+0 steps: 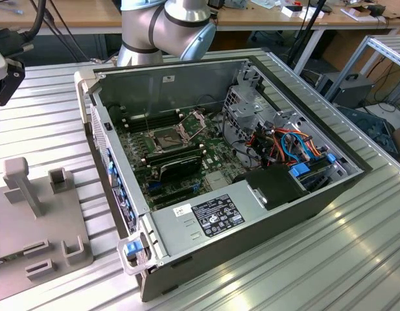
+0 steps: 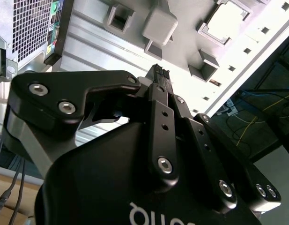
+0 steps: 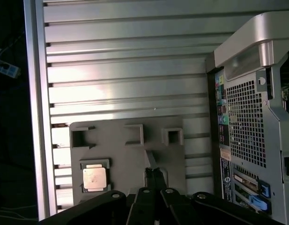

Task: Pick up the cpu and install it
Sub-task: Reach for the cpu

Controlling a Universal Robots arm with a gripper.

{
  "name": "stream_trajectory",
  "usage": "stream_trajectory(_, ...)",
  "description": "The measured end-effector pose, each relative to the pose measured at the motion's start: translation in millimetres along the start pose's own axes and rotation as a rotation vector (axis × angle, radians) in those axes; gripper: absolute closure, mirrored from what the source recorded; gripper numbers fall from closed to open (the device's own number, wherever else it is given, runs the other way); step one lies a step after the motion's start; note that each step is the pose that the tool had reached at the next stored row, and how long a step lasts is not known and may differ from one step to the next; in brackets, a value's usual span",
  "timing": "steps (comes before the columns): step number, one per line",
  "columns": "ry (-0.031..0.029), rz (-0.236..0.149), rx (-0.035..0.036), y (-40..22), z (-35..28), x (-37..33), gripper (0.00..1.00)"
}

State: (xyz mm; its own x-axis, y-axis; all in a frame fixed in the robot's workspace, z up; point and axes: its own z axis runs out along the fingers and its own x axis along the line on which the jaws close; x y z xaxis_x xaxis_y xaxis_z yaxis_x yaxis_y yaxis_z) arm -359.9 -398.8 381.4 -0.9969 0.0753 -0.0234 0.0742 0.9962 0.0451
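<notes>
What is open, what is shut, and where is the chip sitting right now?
Computer case: on its side, cover off.
Socket: metal lid looks flipped open.
Chip: lying in the grey tray, not held.
Gripper: shut, holding nothing.

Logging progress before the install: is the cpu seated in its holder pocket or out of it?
In: the cpu lies flat in a square pocket of the grey holder plate, apart from the shut claw.

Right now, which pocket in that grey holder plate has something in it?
The square pocket holding the silvery-grey square chip; the others look empty.
</notes>
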Motion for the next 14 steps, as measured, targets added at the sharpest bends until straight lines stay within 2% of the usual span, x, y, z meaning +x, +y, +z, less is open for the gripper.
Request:
stream_trajectory(5,0.0001,0.000,0.0001,-0.4,1.9,3.4,0.89)
stream_trajectory(14,0.0002,0.000,0.0001,-0.5,3.5,4.6,0.89)
